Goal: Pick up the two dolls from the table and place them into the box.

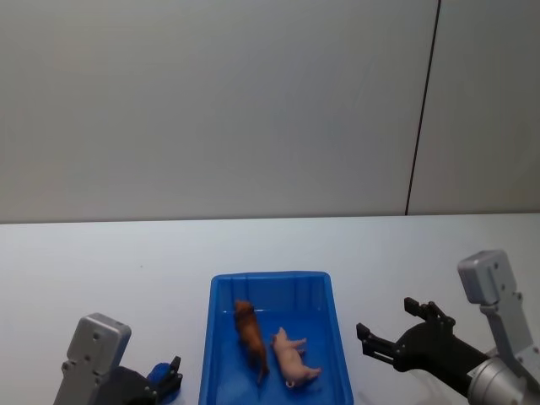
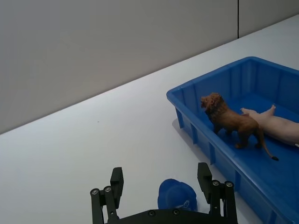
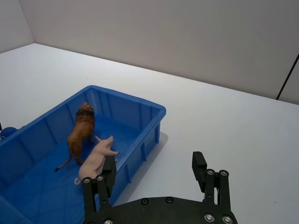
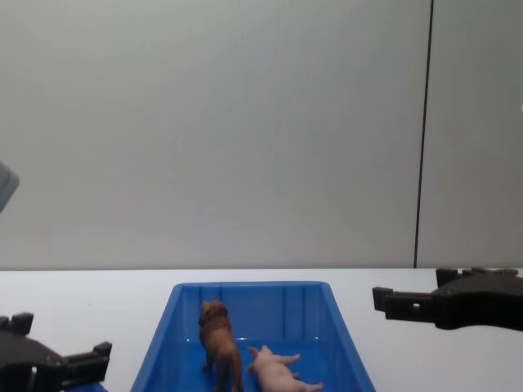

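Blue box [image 1: 221, 291] on the white desk [image 1: 101, 261] holds both dolls, the brown lion [image 1: 250, 336] standing and the pink pig [image 1: 293, 358] on its side beside it, while the left gripper [image 2: 161, 186] and right gripper [image 3: 154, 170] flank it, fingers spread and empty.

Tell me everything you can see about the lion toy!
The lion is a small brown figurine that looks like hard plastic, with a shaggy darker mane, four legs and a thin tail with a dark tip. It stands upright on the floor of the blue box, its head toward the far wall. The pink pig lies on its side close beside it. No gripper touches the lion.
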Tool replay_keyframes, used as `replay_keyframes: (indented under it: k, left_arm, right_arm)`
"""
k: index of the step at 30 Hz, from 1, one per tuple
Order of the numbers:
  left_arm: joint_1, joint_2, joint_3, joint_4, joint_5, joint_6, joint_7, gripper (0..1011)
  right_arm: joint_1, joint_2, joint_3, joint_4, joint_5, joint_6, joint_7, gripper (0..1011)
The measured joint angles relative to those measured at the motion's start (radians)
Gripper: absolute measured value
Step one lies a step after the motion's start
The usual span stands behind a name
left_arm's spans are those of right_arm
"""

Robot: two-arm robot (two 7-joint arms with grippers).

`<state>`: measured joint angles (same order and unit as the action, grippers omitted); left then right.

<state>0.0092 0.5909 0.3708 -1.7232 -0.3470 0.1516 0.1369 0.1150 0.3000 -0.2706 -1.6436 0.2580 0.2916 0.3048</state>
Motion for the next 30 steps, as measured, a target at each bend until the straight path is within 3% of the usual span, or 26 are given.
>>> replay_keyframes:
  k: [13, 25, 30]
  left_arm:
    - [-0.014, -0.037, -0.001, 0.085, -0.047, -0.027, -0.042, 1002]
    - [-0.035, -0.064, -0.003, 0.138, -0.064, -0.003, -0.085, 1002]
    - [-0.045, -0.075, -0.003, 0.158, -0.064, 0.007, -0.103, 894]
  right_arm:
    - [-0.001, 0.001, 0.0, 0.0, 0.0, 0.0, 0.0, 1001]
    - [-0.001, 0.001, 0.0, 0.0, 0.0, 0.0, 0.0, 1001]
    - [-0.001, 0.001, 0.0, 0.0, 0.0, 0.0, 0.0, 1001]
